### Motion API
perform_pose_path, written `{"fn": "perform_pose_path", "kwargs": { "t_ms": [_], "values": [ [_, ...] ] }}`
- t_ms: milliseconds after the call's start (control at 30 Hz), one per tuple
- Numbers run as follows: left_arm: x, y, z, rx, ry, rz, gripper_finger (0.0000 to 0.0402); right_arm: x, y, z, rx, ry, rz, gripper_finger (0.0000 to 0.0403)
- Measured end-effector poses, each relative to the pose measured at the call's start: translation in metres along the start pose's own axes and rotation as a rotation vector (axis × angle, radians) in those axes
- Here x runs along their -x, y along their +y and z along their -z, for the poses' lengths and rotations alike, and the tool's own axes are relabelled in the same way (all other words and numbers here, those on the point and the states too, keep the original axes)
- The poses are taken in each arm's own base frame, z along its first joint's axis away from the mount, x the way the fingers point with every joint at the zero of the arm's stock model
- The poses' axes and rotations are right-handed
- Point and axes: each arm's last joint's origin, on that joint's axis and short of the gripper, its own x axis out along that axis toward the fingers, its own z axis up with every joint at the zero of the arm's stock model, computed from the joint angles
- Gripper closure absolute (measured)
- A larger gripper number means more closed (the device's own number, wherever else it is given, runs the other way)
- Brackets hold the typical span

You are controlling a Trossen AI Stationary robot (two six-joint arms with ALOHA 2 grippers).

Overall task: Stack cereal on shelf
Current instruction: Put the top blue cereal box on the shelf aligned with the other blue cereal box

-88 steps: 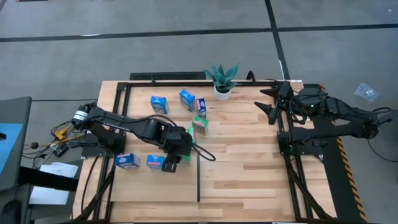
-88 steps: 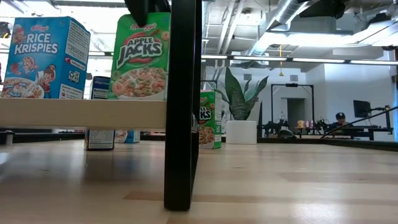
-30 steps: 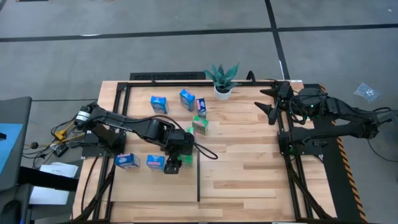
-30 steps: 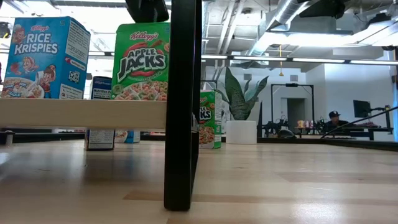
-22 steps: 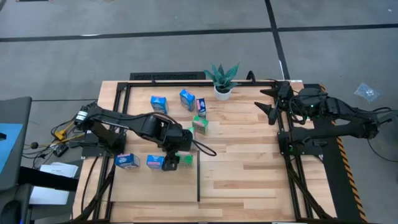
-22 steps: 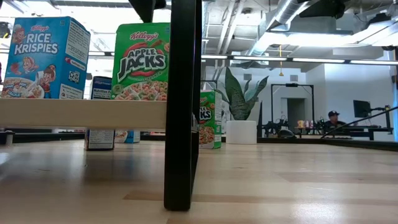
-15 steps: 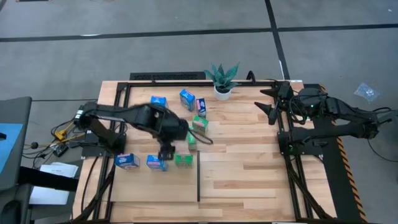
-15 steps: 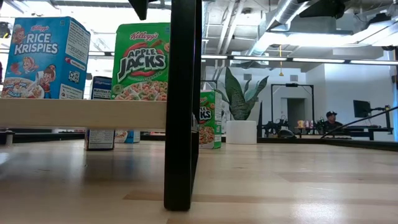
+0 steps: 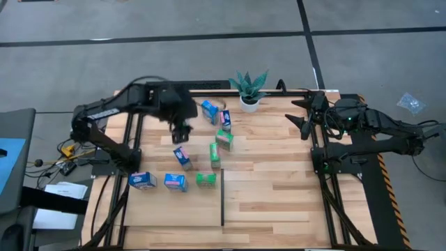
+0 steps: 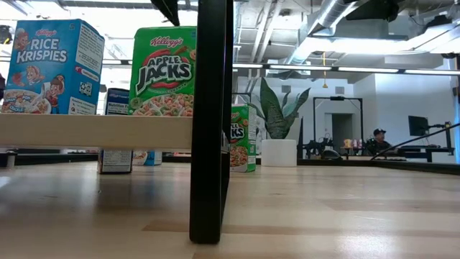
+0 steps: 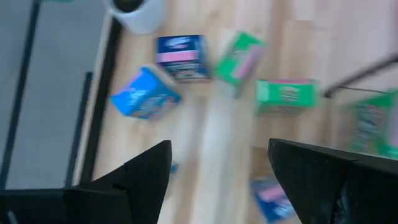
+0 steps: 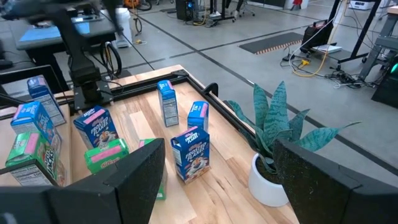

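While the left end effector [image 9: 182, 130] hangs empty with fingers apart over the loose cereal [image 9: 182, 157], three boxes already stand in a row on the shelf [image 9: 209, 206]. Right end effector [image 9: 304, 120] waits open by the plant [image 9: 249, 89]. Loose boxes sit close together, so a sloppy grab could topple a neighbour.

two dark, near-black jointed arms with black cables trailing along them; the left gripper [image 11: 217, 168] and right gripper [image 12: 214, 168] each end in broad, matte, seemingly wedge-shaped black fingers [image 11: 134, 177].
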Motion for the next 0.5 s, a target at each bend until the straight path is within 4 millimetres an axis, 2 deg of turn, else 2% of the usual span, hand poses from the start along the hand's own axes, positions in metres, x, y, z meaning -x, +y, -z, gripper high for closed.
{"fn": "perform_pose_path", "kwargs": {
  "t_ms": [200, 300, 500],
  "values": [
    [-0.020, 0.041, 0.002, 0.040, 0.039, 0.005, 0.0143, 0.000, 0.000, 0.000, 0.000, 0.000, 0.000, 0.0081],
    [-0.029, 0.053, -0.002, 0.003, -0.010, 0.043, 0.0143, 0.000, 0.000, 0.000, 0.000, 0.000, 0.000, 0.0081],
    [-0.064, 0.060, -0.025, -0.163, -0.136, 0.091, 0.0143, 0.000, 0.000, 0.000, -0.002, 0.000, 0.000, 0.0081]
  ]
}}
